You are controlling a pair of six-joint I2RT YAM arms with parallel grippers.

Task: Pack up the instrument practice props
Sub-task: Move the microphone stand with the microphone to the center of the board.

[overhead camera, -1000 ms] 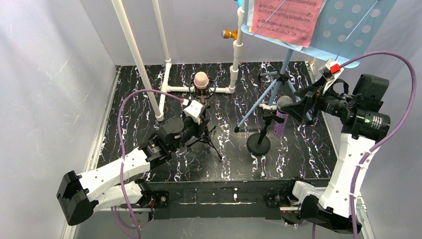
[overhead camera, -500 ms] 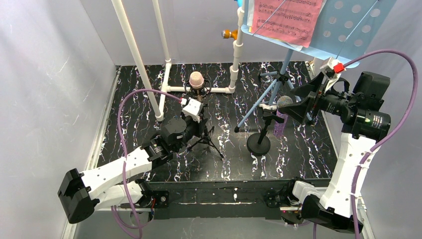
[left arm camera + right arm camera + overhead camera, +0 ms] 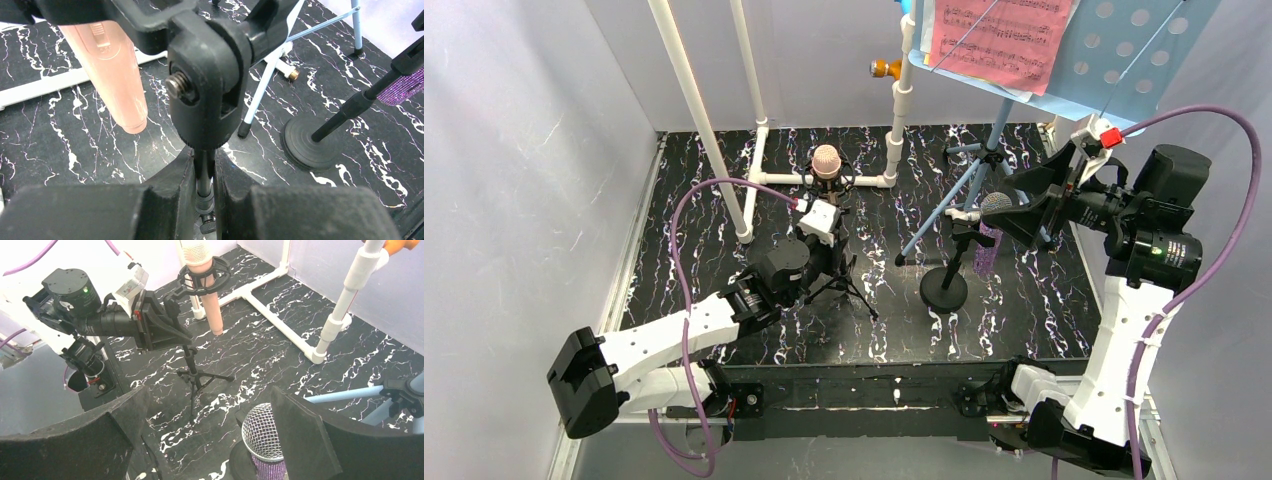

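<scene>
The pink microphone [image 3: 826,160] sits in a black shock mount on the black tripod [image 3: 852,292]. My left gripper [image 3: 828,252] is shut on the tripod's thin stem [image 3: 205,175], just under the mount's swivel knuckle; the pink microphone [image 3: 115,75] hangs to its left. The glittery purple microphone [image 3: 996,206] stands on the round-base mount [image 3: 944,290]. My right gripper [image 3: 210,435] is open, and the grey mesh head [image 3: 262,432] sits between its fingers, close to the right finger [image 3: 310,440]. The light-blue music rack [image 3: 1124,60] holds pink sheet music [image 3: 999,35] at top right.
The white pipe frame [image 3: 724,150] stands at the back, with an orange fitting [image 3: 884,68]. The music rack's blue tripod legs [image 3: 954,205] spread behind the round base. Grey walls close in on both sides of the black marbled floor [image 3: 1024,320].
My left arm has shifted slightly right and forward, holding the tripod stem; the pink microphone swayed a little left and back. My right gripper has barely moved.
</scene>
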